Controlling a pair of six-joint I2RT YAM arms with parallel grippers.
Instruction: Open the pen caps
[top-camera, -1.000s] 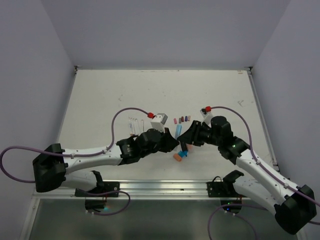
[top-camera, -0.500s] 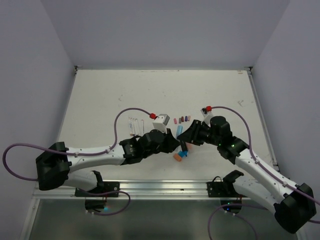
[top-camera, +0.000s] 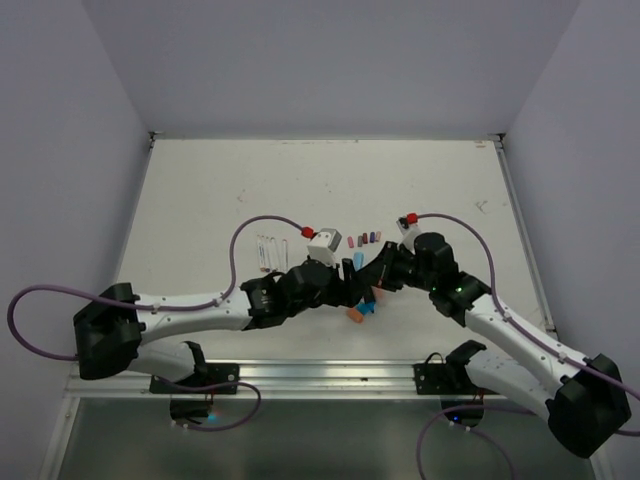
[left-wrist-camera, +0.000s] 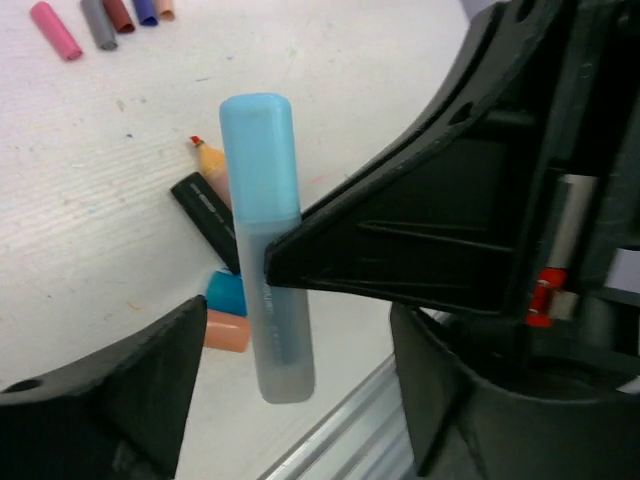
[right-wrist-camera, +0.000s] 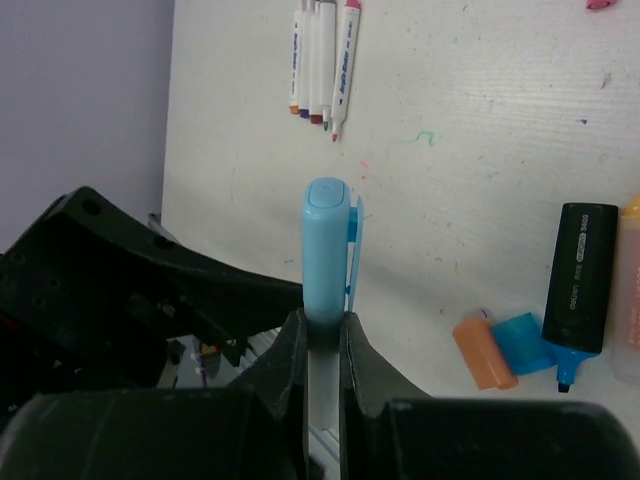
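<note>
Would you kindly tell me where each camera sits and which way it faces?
Top external: above and behind the robot, looking down on the table; the left arm and right arm show, meeting mid-table.
Left wrist: on the left arm, facing down past its open left gripper at the pale blue marker.
Right wrist: on the right arm, looking along the right gripper, shut on that marker, toward the white pens.
Shared: both wrist views show the marker, orange cap and blue cap.

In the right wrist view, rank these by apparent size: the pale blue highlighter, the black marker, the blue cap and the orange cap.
1. pale blue highlighter, though it is nearest the camera, which enlarges it.
2. black marker.
3. blue cap and orange cap: they look alike, so not ranked.
</note>
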